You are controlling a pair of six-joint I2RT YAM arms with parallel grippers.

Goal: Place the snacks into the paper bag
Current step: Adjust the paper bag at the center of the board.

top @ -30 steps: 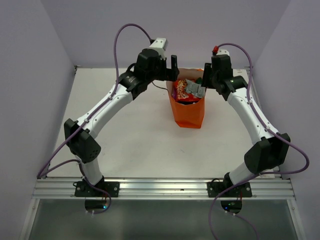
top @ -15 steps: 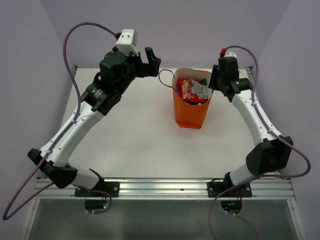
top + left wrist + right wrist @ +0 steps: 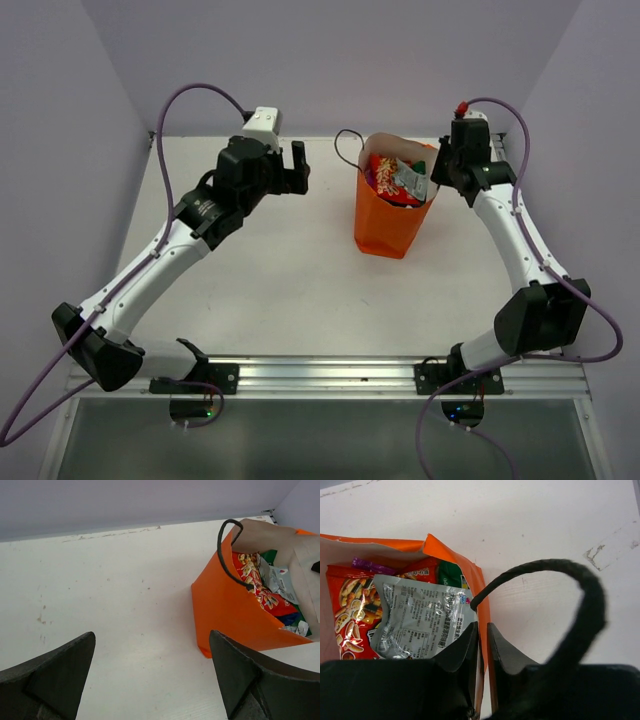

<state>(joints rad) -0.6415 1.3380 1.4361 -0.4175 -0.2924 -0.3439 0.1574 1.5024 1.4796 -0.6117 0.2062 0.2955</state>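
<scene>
Packing looks done: snacks (image 3: 395, 178) sit in bag (image 3: 385, 225), upright on worktop (image 3: 260, 270). Right claw (image 3: 481, 639) pinches bag rim at 3 o'clock. Left claw (image 3: 297, 168) spread, well apart at 9. Next: release rim gently, no tipping.

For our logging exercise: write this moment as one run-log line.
snacks: inside paper bag | left tool: open, empty | right tool: shut on bag rim

The top external view looks down from high behind the near edge of the worktop (image 3: 280, 280), far enough back to take in all of it. The left wrist view sits high and apart from the paper bag (image 3: 385, 220), facing its orange wall across the worktop. The right wrist view hangs close over the bag's rim, looking steeply inside. All three views share the bag.
</scene>
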